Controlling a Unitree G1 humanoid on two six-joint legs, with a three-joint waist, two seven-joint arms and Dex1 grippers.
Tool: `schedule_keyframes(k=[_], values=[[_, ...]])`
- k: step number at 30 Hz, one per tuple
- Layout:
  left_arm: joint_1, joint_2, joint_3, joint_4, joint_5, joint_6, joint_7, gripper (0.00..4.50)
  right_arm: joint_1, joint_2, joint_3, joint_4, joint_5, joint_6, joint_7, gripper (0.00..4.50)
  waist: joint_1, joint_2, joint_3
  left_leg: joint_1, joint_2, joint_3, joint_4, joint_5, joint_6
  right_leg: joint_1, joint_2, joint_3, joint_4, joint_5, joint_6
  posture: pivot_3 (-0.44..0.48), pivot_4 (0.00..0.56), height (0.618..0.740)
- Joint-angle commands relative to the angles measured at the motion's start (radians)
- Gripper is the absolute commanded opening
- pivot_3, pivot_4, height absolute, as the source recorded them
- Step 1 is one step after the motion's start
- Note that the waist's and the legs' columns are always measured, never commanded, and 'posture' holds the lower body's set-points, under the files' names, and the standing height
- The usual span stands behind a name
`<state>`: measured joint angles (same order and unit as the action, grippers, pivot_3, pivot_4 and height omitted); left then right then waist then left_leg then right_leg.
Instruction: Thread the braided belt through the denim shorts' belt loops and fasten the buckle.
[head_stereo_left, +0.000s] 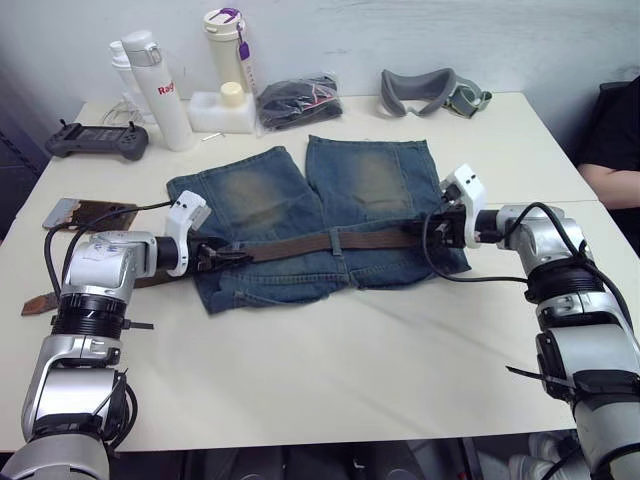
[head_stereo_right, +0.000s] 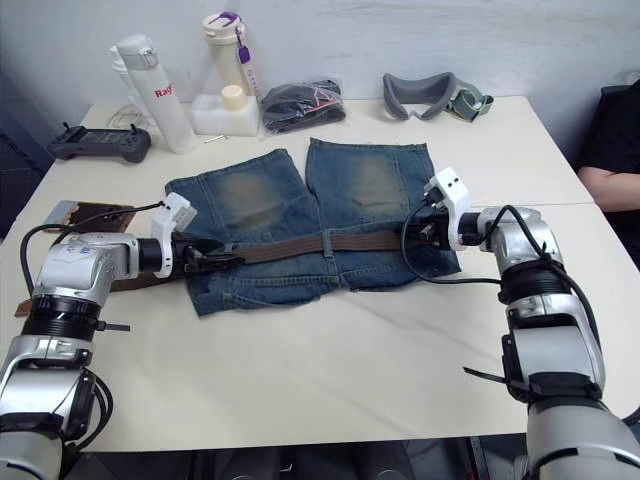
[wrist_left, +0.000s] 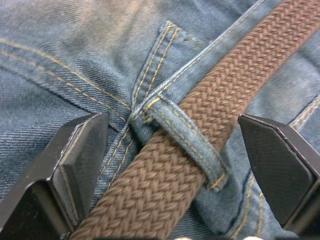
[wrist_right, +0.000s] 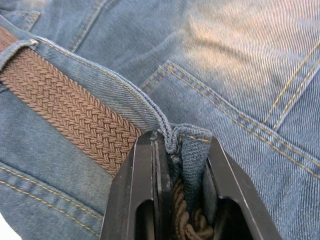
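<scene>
The left claw lies low over the left end of the shorts' waistband, its two black fingers spread wide apart and holding nothing. Between them the belt runs straight away from the claw, passing under one belt loop that crosses it just ahead of the fingertips. Behind this claw, towards the bench's left edge, the belt's loose end trails off the denim and lies on the bare bench beside a brown pad.

From the left claw the belt stretches along the waistband across the middle of the shorts, under a loop at the centre, to the right claw at the waistband's right end. That claw is pinched shut on a fold of denim with the belt inside it; the wrist view shows the strap entering between its fingers under the waistband's edge.

Beyond both claws, along the bench's far edge, stand a controller, two white bottles, a black bundle in a bag and grey goggles. A person's arm rests past the right claw, at the bench's right edge.
</scene>
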<state>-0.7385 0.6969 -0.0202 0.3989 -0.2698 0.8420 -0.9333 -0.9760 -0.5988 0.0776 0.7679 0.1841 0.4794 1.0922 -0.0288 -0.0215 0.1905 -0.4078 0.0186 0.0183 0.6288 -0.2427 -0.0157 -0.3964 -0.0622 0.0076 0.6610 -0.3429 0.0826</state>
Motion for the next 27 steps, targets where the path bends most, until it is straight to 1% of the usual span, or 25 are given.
schedule_keyframes(k=[1,2,4,5,6,11,13,14,15,16,18,22,25,27], values=[[0.015,0.0,-0.029,-0.027,0.006,-0.025,-0.03,3.98,-0.007,-0.002,-0.027,-0.059,0.014,0.008,0.005,0.32,0.0,0.0,0.0,0.0,0.0,0.0,0.0,0.0,0.0,0.0,0.0,0.0,0.0,0.0,0.0,0.0,0.15,0.74],[0.017,0.004,-0.032,-0.024,0.014,-0.04,-0.03,3.75,-0.007,-0.002,-0.029,-0.063,0.014,0.011,0.004,0.32,-0.001,0.0,0.0,0.0,0.0,0.0,0.0,0.0,0.0,0.0,0.0,0.0,0.0,0.0,0.0,0.0,0.15,0.74],[0.01,0.007,-0.021,-0.013,0.016,-0.048,-0.019,2.94,-0.007,-0.002,-0.031,-0.066,0.014,0.013,0.002,0.32,0.0,0.0,0.0,0.0,0.0,0.0,0.0,0.0,0.0,0.0,0.0,0.0,0.0,0.0,0.0,0.0,0.15,0.74],[0.004,0.009,-0.011,-0.003,0.016,-0.05,-0.012,2.46,-0.008,-0.002,-0.032,-0.066,0.013,0.013,0.0,0.32,0.0,0.0,0.0,0.0,0.0,0.0,0.0,0.0,0.0,0.0,0.0,0.0,0.0,0.0,0.0,0.0,0.15,0.74],[-0.001,0.014,-0.006,0.004,0.016,-0.051,-0.011,2.15,-0.008,-0.002,-0.032,-0.066,0.012,0.012,-0.001,0.32,0.0,0.0,0.0,0.0,0.0,0.0,0.0,0.0,0.0,0.0,0.0,0.0,0.0,0.0,0.0,0.0,0.15,0.74],[0.006,0.025,0.008,-0.006,0.007,-0.052,-0.012,2.11,-0.013,0.01,-0.033,-0.059,0.011,0.008,-0.012,0.32,-0.002,0.0,0.0,0.0,0.0,0.0,0.0,0.0,0.0,0.0,0.0,0.0,0.0,0.0,0.0,0.0,0.15,0.74],[0.012,0.02,0.016,-0.018,-0.003,-0.05,-0.011,2.71,-0.015,0.014,-0.033,-0.057,0.009,0.004,-0.015,0.32,-0.002,0.0,0.0,0.0,0.0,0.0,0.0,0.0,0.0,0.0,0.0,0.0,0.0,0.0,0.0,0.0,0.15,0.74],[0.014,0.019,0.019,-0.026,-0.006,-0.047,-0.008,2.87,-0.016,0.017,-0.033,-0.056,0.009,0.003,-0.017,0.32,-0.002,0.0,0.0,0.0,0.0,0.0,0.0,0.0,0.0,0.0,0.0,0.0,0.0,0.0,0.0,0.0,0.15,0.74],[0.015,0.019,0.021,-0.032,-0.005,-0.047,0.0,3.38,-0.017,0.018,-0.033,-0.055,0.009,0.002,-0.017,0.32,-0.003,0.0,0.0,0.0,0.0,0.0,0.0,0.0,0.0,0.0,0.0,0.0,0.0,0.0,0.0,0.0,0.15,0.74],[0.016,0.02,0.021,-0.039,-0.002,-0.047,0.009,3.8,-0.018,0.018,-0.033,-0.055,0.009,0.001,-0.017,0.32,-0.003,0.0,0.0,0.0,0.0,0.0,0.0,0.0,0.0,0.0,0.0,0.001,0.0,0.0,0.0,0.0,0.15,0.74],[0.016,0.022,0.035,-0.067,-0.015,-0.026,0.015,4.49,-0.019,0.017,-0.034,-0.058,0.01,0.001,-0.016,0.32,-0.003,0.0,0.0,0.0,0.0,0.0,0.0,0.0,0.0,0.0,0.0,0.001,0.0,0.0,0.0,0.0,0.15,0.74],[0.011,0.019,0.077,-0.156,-0.061,0.013,0.023,4.5,-0.014,0.01,-0.039,-0.071,0.016,0.007,-0.011,0.32,-0.003,0.0,0.0,0.0,0.0,0.0,0.0,0.0,0.0,0.0,0.0,0.001,0.0,0.0,0.0,0.0,0.15,0.74],[0.001,-0.008,0.096,-0.165,-0.057,0.001,0.075,4.5,-0.009,0.01,-0.042,-0.077,0.019,0.009,-0.012,0.32,-0.003,0.0,0.0,0.0,0.0,0.001,0.0,0.0,0.0,0.0,0.0,0.001,0.0,0.0,0.0,0.0,0.15,0.74],[0.018,-0.015,0.073,-0.144,-0.034,-0.014,0.088,4.5,0.002,0.009,-0.043,-0.087,0.021,0.009,-0.01,0.32,-0.003,0.0,0.0,0.001,0.0,0.001,0.0,0.0,0.0,0.0,0.0,0.001,0.0,0.0,0.0,0.0,0.15,0.74]])
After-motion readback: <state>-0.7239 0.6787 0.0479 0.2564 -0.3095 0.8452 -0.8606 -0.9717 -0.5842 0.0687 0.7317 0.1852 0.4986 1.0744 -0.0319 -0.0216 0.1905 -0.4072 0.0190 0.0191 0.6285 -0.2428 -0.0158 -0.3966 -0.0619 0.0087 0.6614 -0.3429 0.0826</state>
